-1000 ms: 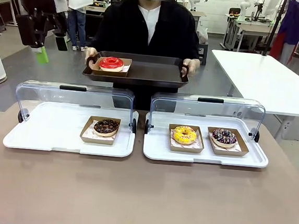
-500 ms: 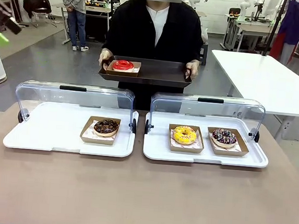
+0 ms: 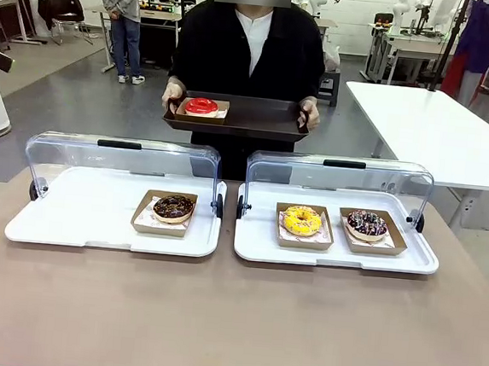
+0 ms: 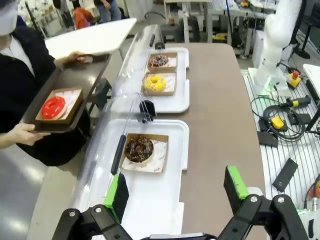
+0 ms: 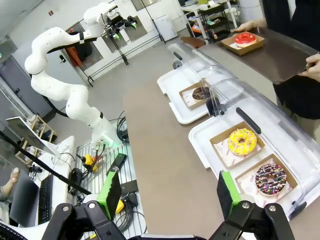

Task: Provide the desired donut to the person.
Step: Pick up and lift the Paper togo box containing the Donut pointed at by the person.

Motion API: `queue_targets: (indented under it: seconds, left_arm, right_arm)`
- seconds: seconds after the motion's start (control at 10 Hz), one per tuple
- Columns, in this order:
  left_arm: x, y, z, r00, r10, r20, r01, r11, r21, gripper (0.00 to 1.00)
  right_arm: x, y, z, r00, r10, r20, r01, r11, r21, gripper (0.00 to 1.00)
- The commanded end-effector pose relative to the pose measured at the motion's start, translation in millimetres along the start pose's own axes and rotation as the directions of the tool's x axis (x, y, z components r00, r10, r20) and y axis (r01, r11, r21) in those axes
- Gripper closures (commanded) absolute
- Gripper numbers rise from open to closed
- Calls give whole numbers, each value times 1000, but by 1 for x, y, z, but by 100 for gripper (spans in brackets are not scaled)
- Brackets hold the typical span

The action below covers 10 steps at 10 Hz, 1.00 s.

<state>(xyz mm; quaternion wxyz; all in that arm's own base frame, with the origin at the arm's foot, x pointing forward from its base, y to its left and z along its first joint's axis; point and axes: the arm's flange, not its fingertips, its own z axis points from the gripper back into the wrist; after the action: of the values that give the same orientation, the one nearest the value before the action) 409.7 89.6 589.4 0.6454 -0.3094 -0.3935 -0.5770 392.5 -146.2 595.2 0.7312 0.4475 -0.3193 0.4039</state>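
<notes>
Since a second ago the left gripper is drawing away from the dark tray that the person is holding; the red donut is sitting boxed on it. Left gripper and right gripper are hanging spread wide, carrying nothing. With lids raised, the left white tray is holding a chocolate donut; the right white tray is holding a yellow donut and a sprinkled donut.

Left gripper hangs open with nothing between its fingers. Person holds a dark tray bearing a boxed red donut. Chocolate donut sits boxed on the near white tray; yellow donut and sprinkled donut on the far white tray.
</notes>
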Motion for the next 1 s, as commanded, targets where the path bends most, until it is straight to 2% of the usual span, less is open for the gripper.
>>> queue_targets:
  seconds: [0.0, 0.3, 0.9]
  left_arm:
    - [-9, 18, 6, 997, -15, 73, 17, 1000, -22, 0]
    - [-13, 28, 0, 993, 6, 120, -3, 1000, -25, 0]
    - [-15, 32, -1, 997, 48, 55, -45, 997, -63, 0]
  right_arm:
    - [1, 0, -2, 1000, 6, 9, -6, 1000, 5, 0]
    - [1, 0, -2, 1000, 6, 9, -6, 1000, 5, 0]
    - [1, 0, -2, 1000, 6, 9, -6, 1000, 5, 0]
